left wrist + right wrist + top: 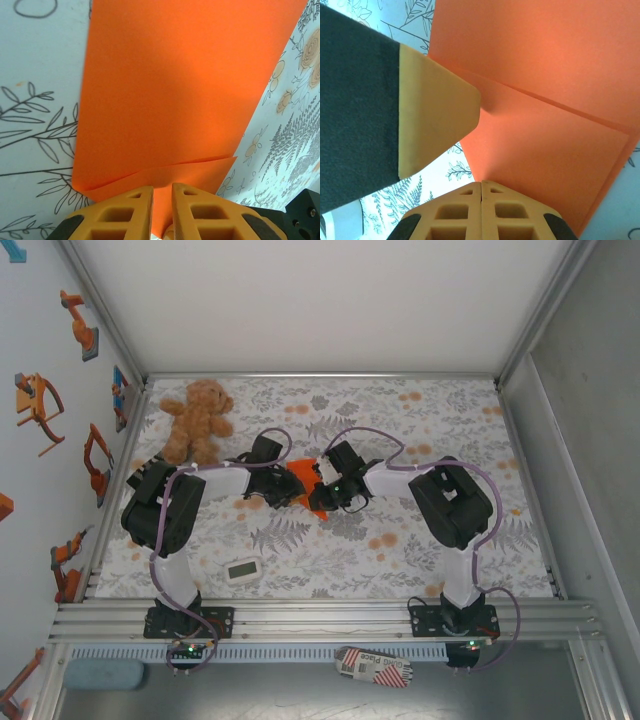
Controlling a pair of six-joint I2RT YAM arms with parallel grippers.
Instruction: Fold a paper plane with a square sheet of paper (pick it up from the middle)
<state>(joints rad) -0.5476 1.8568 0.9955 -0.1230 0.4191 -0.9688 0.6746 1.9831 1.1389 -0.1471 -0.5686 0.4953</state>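
So the square sheet of paper is lying on the table, off to the right of the teddy bear and a bit closer to the arm bases than the bear is. It's already got a fold in it, with one layer lying over another, so I'd say we're somewhere in the early-to-middle creases and nowhere near a dart shape yet.

Both arms are crowding in over it from opposite sides. The left gripper is coming in from the bear's side, the right gripper from the far side.

The right one is sitting fully closed, fingertips pressed together right at the paper's edge. My guess is it's working as a blunt closed tip, pinning the sheet so it doesn't skate around.

The left one is nearly closed, with just a thin slit between the fingers and orange showing through it. I honestly can't tell whether it's pinching the folded edge or just hovering over it.

In the right wrist view, one of the left gripper's fingers is hanging just beside the crease. So I'm reading this as one arm holding and the other working the fold.

The risk is that thin paper slips or buckles if the pin lets go.
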